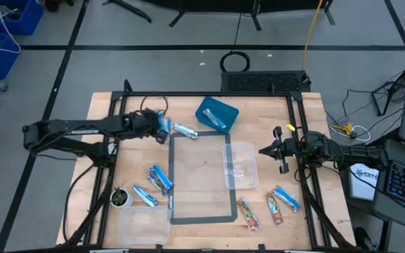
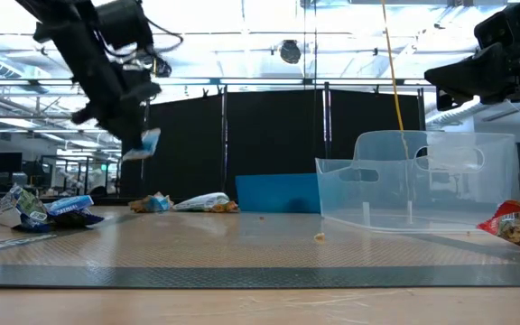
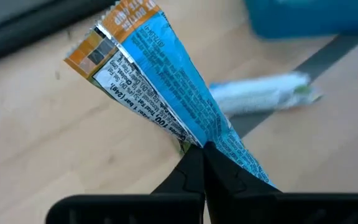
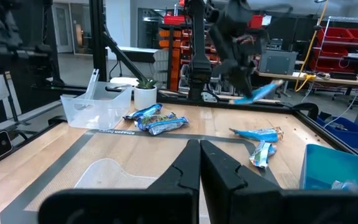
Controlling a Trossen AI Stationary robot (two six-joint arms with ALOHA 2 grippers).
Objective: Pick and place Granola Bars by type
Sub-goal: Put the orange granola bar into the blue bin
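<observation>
My left tool (image 3: pixel 202 155) is pinching a blue granola bar (image 3: pixel 160 81) by one end, lifted off the worktop (image 1: pixel 202 161). My right tool (image 4: pixel 199 152) waits, pressed together, holding nothing.

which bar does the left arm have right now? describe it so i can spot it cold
Find the blue bin at the table's far edge, then look left to the left pincer. The blue-wrapped bar pinched there hangs above the wood. It alone is off the table; the blue bar beside it lies flat.
</observation>
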